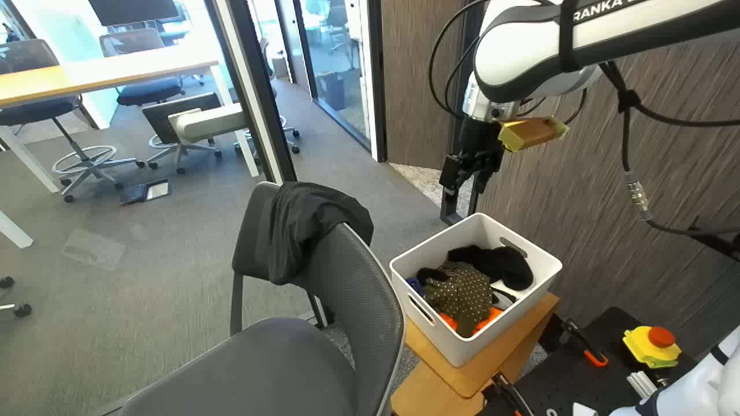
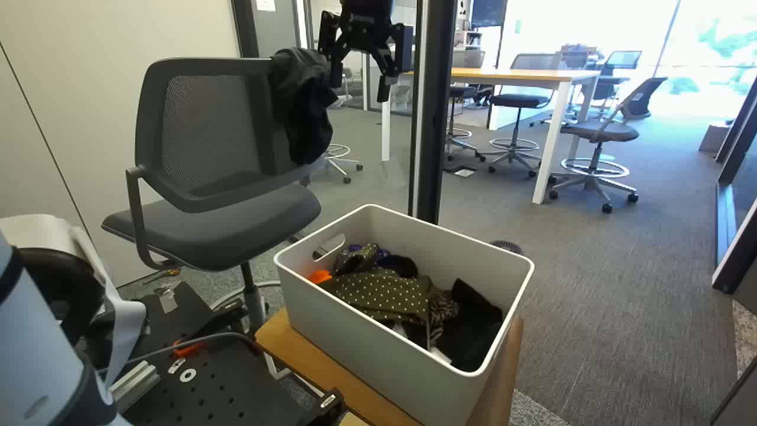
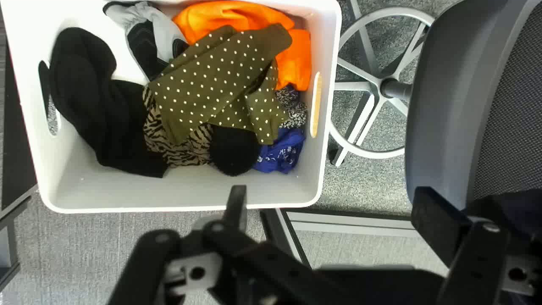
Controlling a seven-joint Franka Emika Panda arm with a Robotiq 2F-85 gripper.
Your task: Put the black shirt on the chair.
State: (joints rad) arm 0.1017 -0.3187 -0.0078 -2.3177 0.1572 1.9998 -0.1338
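The black shirt (image 1: 295, 231) hangs draped over one upper corner of the grey chair's backrest (image 1: 361, 283). It also shows on the chair (image 2: 204, 124) as a dark bundle, the shirt (image 2: 307, 115), hanging down the backrest's side. In the wrist view the chair (image 3: 444, 106) is at the right, with a dark patch at the lower right that may be the shirt. My gripper (image 1: 459, 209) is open and empty, in the air apart from the shirt. It also shows in an exterior view (image 2: 362, 84) and in the wrist view (image 3: 330, 201), its fingers wide apart.
A white bin (image 1: 419, 251) stands on a wooden stand (image 1: 445, 370) beside the chair. It holds several cloths, including a dotted olive one (image 3: 216, 80), an orange one (image 3: 294, 63) and a black one (image 3: 93, 97). A glass-wall post (image 2: 432, 118) rises behind the bin.
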